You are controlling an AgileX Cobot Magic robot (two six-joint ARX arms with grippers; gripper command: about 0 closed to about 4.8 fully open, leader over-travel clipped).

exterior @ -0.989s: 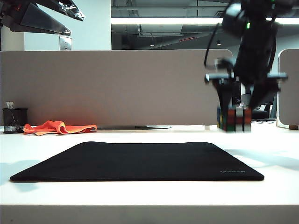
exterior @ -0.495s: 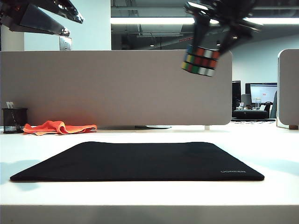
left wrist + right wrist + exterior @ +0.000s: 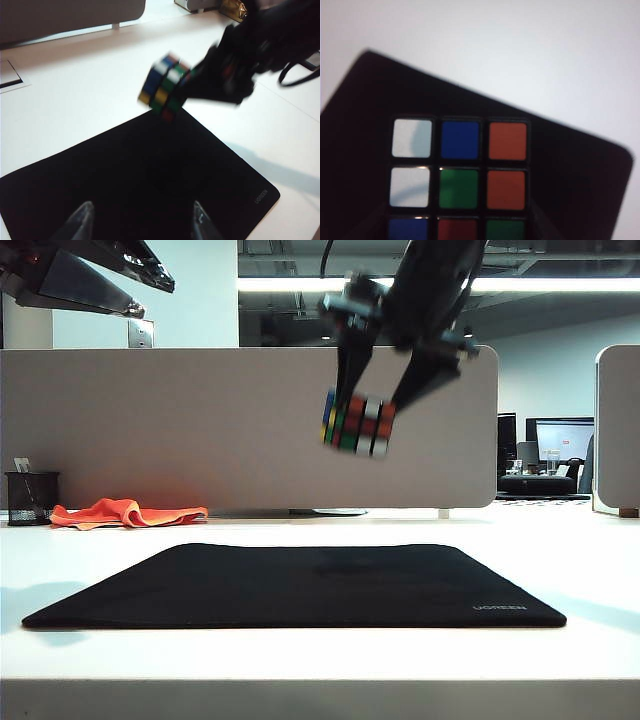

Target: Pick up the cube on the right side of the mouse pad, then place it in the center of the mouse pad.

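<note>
The cube (image 3: 358,425), scrambled with black edges, hangs tilted in the air over the black mouse pad (image 3: 300,585), gripped on two sides by the dark fingers of my right gripper (image 3: 360,420). In the right wrist view the cube (image 3: 459,175) fills the lower middle, with the mouse pad (image 3: 570,170) beneath it. The left wrist view shows the cube (image 3: 164,90) blurred above the far edge of the mouse pad (image 3: 125,180). My left gripper (image 3: 142,217) is open and empty above the pad's near part; in the exterior view the left gripper (image 3: 158,297) is high at the upper left.
An orange cloth (image 3: 125,512) and a black mesh pen holder (image 3: 30,498) sit at the back left of the white table (image 3: 320,650). A beige partition (image 3: 200,425) stands behind the table. A cable cutout (image 3: 7,75) lies in the tabletop beyond the pad.
My right gripper has lifted the cube from the table at the right, swung it up and leftward, and now holds it lower, over the pad's middle. The left arm has stayed put.
</note>
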